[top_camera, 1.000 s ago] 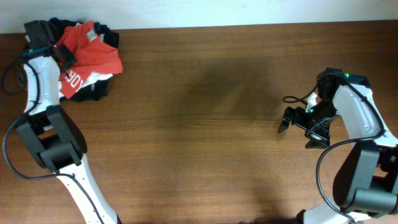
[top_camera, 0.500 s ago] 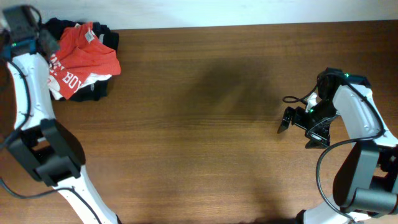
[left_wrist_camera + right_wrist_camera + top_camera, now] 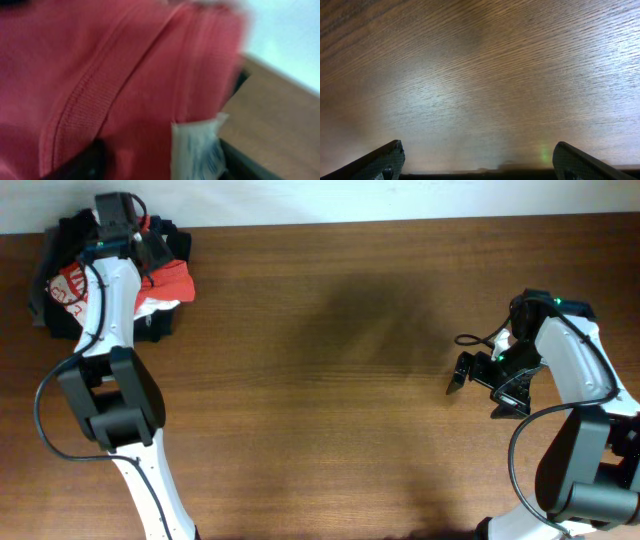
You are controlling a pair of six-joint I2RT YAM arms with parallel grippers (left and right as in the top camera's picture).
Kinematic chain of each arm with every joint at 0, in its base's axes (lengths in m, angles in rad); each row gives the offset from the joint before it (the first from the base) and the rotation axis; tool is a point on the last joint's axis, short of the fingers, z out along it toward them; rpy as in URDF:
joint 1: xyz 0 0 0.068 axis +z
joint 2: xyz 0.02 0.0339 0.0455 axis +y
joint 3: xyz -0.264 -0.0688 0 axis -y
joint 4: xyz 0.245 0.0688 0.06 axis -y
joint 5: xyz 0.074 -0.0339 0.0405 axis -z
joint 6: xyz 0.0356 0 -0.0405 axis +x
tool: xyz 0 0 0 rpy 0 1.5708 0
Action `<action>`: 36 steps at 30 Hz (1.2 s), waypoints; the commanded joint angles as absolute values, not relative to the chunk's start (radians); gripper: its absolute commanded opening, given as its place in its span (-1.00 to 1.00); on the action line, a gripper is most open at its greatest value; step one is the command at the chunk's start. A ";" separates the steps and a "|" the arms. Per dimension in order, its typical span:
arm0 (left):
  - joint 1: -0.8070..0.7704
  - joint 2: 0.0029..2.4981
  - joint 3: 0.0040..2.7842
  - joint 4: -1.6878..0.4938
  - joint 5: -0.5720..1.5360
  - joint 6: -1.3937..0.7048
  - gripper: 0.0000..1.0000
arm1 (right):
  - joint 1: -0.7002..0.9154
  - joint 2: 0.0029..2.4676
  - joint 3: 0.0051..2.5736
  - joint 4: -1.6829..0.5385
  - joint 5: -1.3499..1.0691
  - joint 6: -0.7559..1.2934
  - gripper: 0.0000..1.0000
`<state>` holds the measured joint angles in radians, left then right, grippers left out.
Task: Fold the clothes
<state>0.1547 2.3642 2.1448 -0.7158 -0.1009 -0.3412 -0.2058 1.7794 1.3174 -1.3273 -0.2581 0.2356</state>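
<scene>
Folding not begun: red-orange short-sleeved cotton T-shirt (image 3: 172, 278) lies crumpled on black garments (image 3: 42, 290) at brown wooden table's (image 3: 350, 380) far-left corner. Left gripper (image 3: 162, 157) spread over its fabric; right gripper (image 3: 477, 147) spread above bare wood, well apart.

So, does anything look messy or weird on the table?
Yes. The red-orange T-shirt is scrunched in a heap on black clothes at the table's far left corner, not spread flat for folding. Nothing else looks odd.

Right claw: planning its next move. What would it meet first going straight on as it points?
Probably only the bare table; nothing else shows ahead of the right claw, though depth is unclear.
</scene>
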 commanded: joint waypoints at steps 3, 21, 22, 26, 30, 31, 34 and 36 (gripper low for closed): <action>0.161 2.296 2.148 -0.784 -0.097 -0.344 0.43 | -0.204 1.774 1.328 -1.328 -0.250 0.237 0.97; 0.104 1.628 2.148 -1.591 0.179 -0.343 0.99 | -0.204 1.774 1.328 -1.328 -0.250 0.237 0.97; 0.084 1.623 2.148 -1.621 0.178 -0.341 0.99 | -0.204 1.774 1.328 -1.328 -0.250 0.237 0.97; -0.026 1.567 2.135 -1.688 0.182 -0.297 0.99 | -0.204 1.774 1.328 -1.328 -0.250 0.237 0.97; -0.165 1.449 2.083 -1.688 0.176 -0.351 0.99 | -0.204 1.774 1.328 -1.328 -0.250 0.237 0.97; -0.207 1.416 2.062 -1.688 0.176 -0.370 0.99 | -0.204 1.774 1.328 -1.328 -0.250 0.237 0.97; -0.312 1.348 2.028 -1.688 0.176 -0.370 0.99 | -0.204 1.774 1.328 -1.328 -0.250 0.237 0.97; -0.347 1.322 2.028 -1.688 0.177 -0.369 0.99 | -0.204 1.774 1.328 -1.328 -0.250 0.237 0.97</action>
